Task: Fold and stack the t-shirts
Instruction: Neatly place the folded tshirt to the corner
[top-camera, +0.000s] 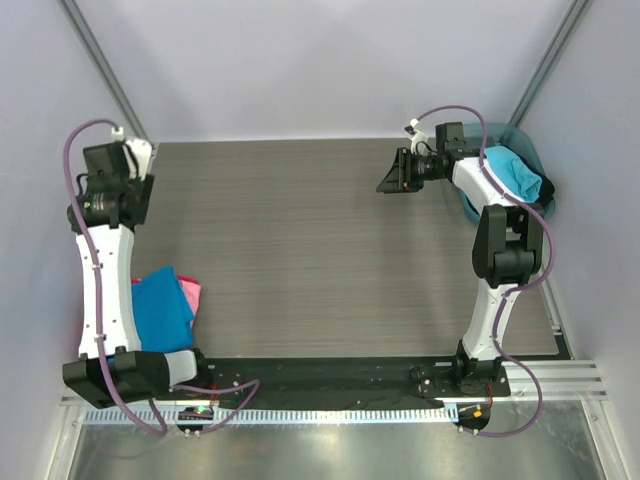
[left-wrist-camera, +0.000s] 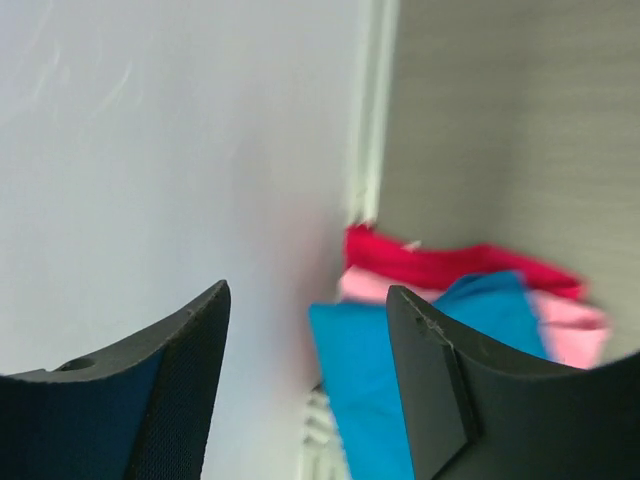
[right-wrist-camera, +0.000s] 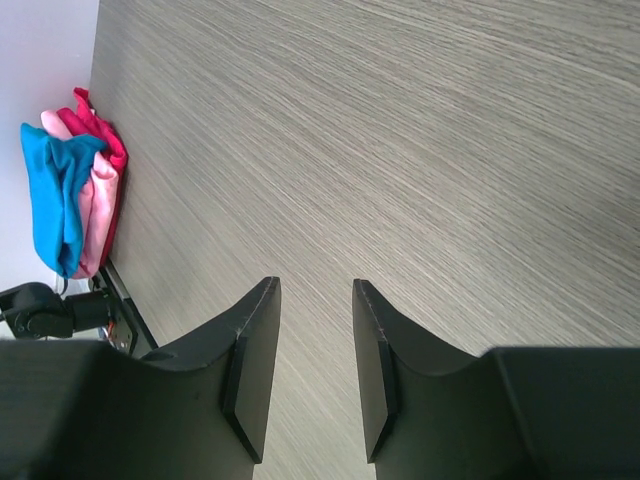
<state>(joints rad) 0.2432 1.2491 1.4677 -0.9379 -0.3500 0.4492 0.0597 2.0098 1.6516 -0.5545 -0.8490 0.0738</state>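
Observation:
A stack of folded t-shirts lies at the table's near left: a deep blue shirt (top-camera: 160, 305) on top of a pink one (top-camera: 191, 294). In the left wrist view the blue shirt (left-wrist-camera: 375, 380) covers the pink shirt (left-wrist-camera: 575, 325), and a red layer (left-wrist-camera: 450, 262) shows beneath them. The right wrist view shows the stack (right-wrist-camera: 62, 190) far off. A cyan shirt (top-camera: 516, 170) lies bunched in the teal tub (top-camera: 530, 150). My left gripper (top-camera: 128, 192) (left-wrist-camera: 307, 290) is open and empty, raised by the left wall. My right gripper (top-camera: 388, 178) (right-wrist-camera: 314, 282) is open and empty above bare table.
The grey wall (left-wrist-camera: 150, 150) stands close on the left of my left gripper. The tub sits at the back right corner, behind my right arm. The wood-grain table (top-camera: 300, 250) lies between the arms. A black rail (top-camera: 330, 375) runs along the near edge.

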